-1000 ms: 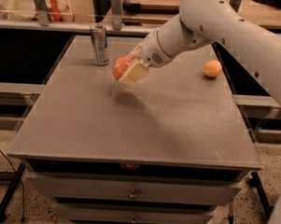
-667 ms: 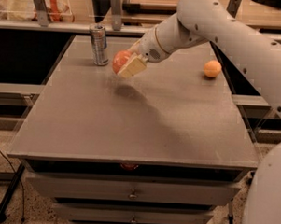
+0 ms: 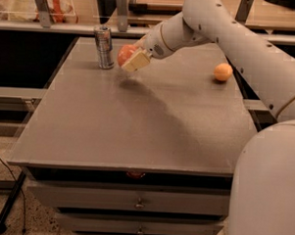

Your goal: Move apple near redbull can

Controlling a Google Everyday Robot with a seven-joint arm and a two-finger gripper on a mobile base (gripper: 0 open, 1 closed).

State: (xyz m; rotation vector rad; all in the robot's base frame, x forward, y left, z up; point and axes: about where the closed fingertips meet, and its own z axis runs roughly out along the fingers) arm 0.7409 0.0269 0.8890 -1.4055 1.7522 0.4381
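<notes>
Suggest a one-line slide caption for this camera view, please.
Gripper holds the apple just above the table, beside the redbull can.

Glossy reddish-orange apple (image 3: 124,53). Silver redbull can (image 3: 104,47) w/ blue slanted blocks. The gripper (image 3: 133,59), just right of can, clamped on apple: cream fingers (image 3: 136,61), white arm (image 3: 229,32). Small fruit (image 3: 223,72) plain orange. Table (image 3: 137,129) grey-brown.

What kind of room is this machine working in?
Probably a lab or workshop: a grey cabinet top over metal drawers, a shelf rail behind, speckled floor. The tool on the white arm holds a reddish-orange glossy apple beside a slim silver-blue can.
</notes>
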